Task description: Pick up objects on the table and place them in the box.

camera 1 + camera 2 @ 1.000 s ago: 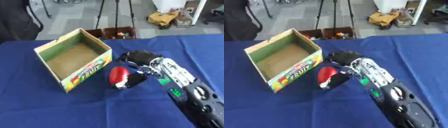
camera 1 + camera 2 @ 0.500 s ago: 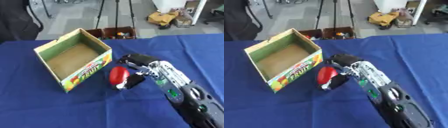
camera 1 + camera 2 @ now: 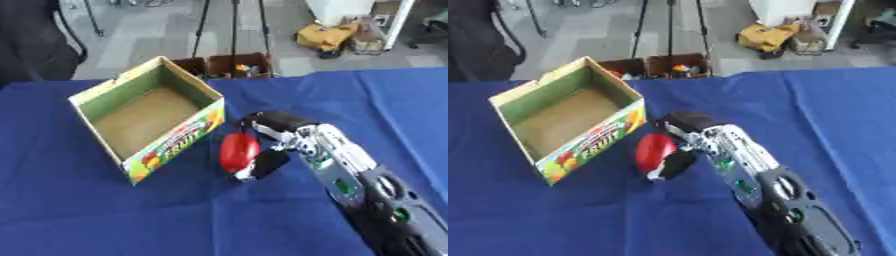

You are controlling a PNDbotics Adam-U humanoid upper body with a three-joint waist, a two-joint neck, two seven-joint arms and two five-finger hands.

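1. Left eye view: I have my right hand (image 3: 278, 134) reaching in from the lower right, its black and silver arm lying across the blue-clothed desk (image 3: 105, 210).
2. Its fingers (image 3: 259, 167) are curled round the smooth red rounded object (image 3: 238, 151); dark fingertips show below it and the hand's black top sits just behind it.
3. The red object stands on end just right of the open cardboard box with the fruit print on its side (image 3: 149, 120), near the box's front right corner, apart from the wall.
4. The box interior shows bare brown card with a green inner wall.
5. Against the picture from a second ago, my hand has closed in more tightly on the red object, and the object has stayed at about the same spot beside the box.
6. Right eye view: the same hand (image 3: 693, 125) wraps the red object (image 3: 654, 151), with one dark fingertip touching the cloth under it.
7. From here the gap between the red object and the fruit-print box (image 3: 566, 117) reads clearly; they do not touch.
8. My left hand shows in neither view.
9. Beyond the desk's far edge, two small brown crates (image 3: 651, 66) sit on the grey floor.
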